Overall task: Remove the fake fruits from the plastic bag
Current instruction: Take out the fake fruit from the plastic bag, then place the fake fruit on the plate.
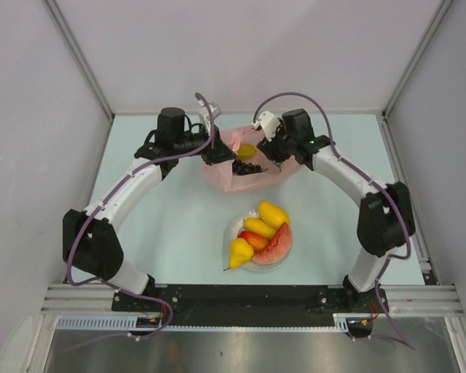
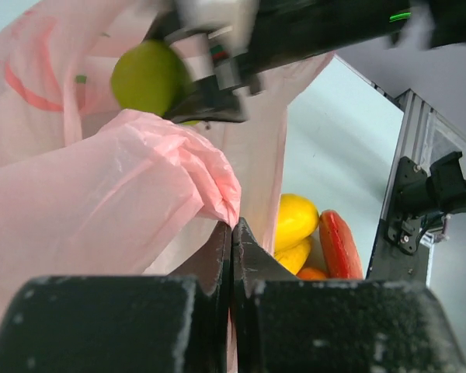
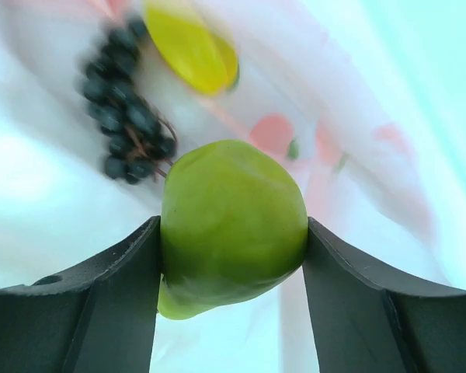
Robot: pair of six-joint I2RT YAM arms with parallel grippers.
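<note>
The pink plastic bag [image 1: 224,179] lies open at the back middle of the table. My left gripper [image 1: 220,155] is shut on a fold of the bag's edge [image 2: 179,167], its own tips [image 2: 232,227] pressed together on the film. My right gripper [image 1: 273,152] is inside the bag mouth, shut on the green pear [image 3: 231,225], which also shows in the left wrist view [image 2: 147,78]. The dark grape bunch [image 3: 128,116] and a yellow piece [image 3: 190,50] lie in the bag to the left of the pear; both show in the top view, grapes [image 1: 248,167] and yellow piece [image 1: 247,151].
A white plate [image 1: 232,231] in front of the bag holds a yellow pear [image 1: 240,252], two yellow mango pieces [image 1: 273,213], a small orange-red piece [image 1: 254,239] and the watermelon slice [image 1: 276,245]. Grey walls enclose the table on three sides.
</note>
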